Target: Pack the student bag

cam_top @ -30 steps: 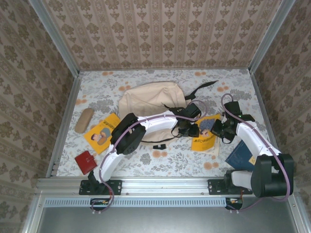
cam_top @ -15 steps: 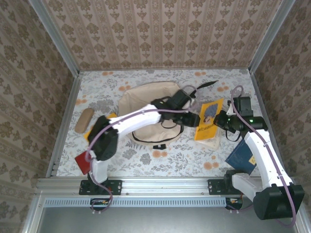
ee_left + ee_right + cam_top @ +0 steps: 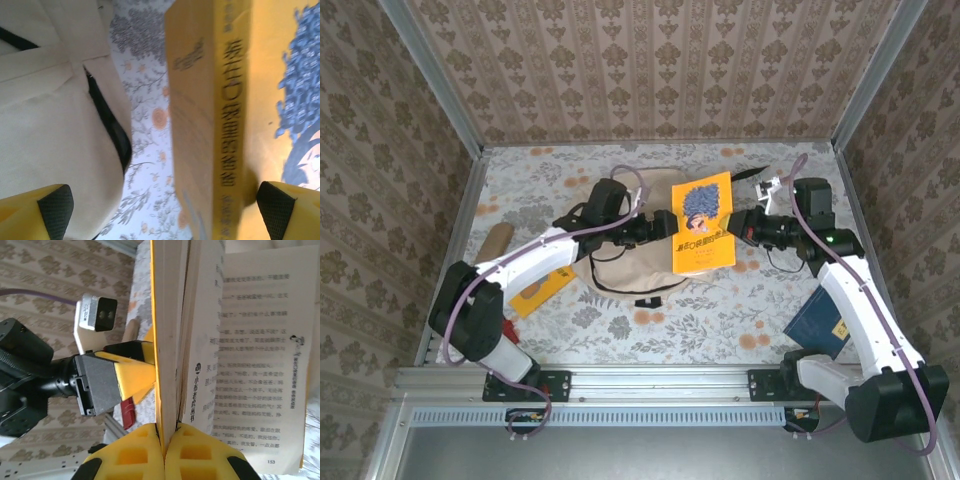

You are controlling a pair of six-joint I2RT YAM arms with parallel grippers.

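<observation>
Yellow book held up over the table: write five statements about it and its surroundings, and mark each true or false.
1. The right gripper is shut on the yellow book. True.
2. The left gripper is clamped on the student bag. False: its jaws stand wide open beside the book's spine.
3. The yellow book lies flat on the table. False: it is held up off the table.
4. A blue book lies on the table near the right arm's base. True.
5. The tan pencil case is inside the student bag. False: it lies on the table to the left of the bag.
</observation>
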